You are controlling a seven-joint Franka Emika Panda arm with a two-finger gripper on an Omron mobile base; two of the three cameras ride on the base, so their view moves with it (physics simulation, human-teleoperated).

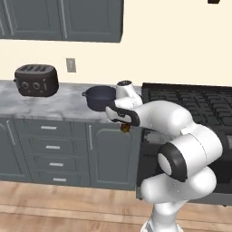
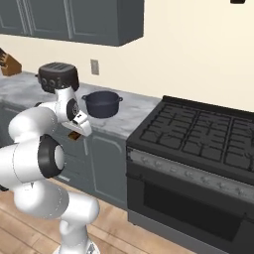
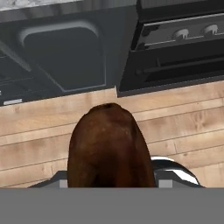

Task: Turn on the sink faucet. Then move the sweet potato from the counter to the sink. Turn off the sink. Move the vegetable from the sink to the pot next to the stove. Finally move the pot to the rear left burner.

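The gripper [image 1: 125,128] is clamped on the sweet potato [image 3: 110,148], carrying it at centre frame, below counter height, in front of the cabinets. The pot [image 1: 100,97] waits just above, on the counter beside the stove [image 2: 198,134]. By my reckoning the sink work is done; left are dropping the vegetable in and shifting the pot to the rear left burner.

Sweet potato [image 3: 109,146]: lower end cut off at the bottom of the hand view; in the left base view [image 1: 125,128] a small brown speck below the arm's wrist, too small to tell shape.
Claw [image 1: 124,125]: fingers show on both sides of the sweet potato at the bottom of the hand view; grip contact cannot be told.
Pot [image 1: 100,97]: right side hidden behind the arm's wrist; inside not visible.
Stove [image 2: 198,134]: right portion cut off by the picture edge.
Toaster [image 2: 58,77]: lower front hidden behind the arm.
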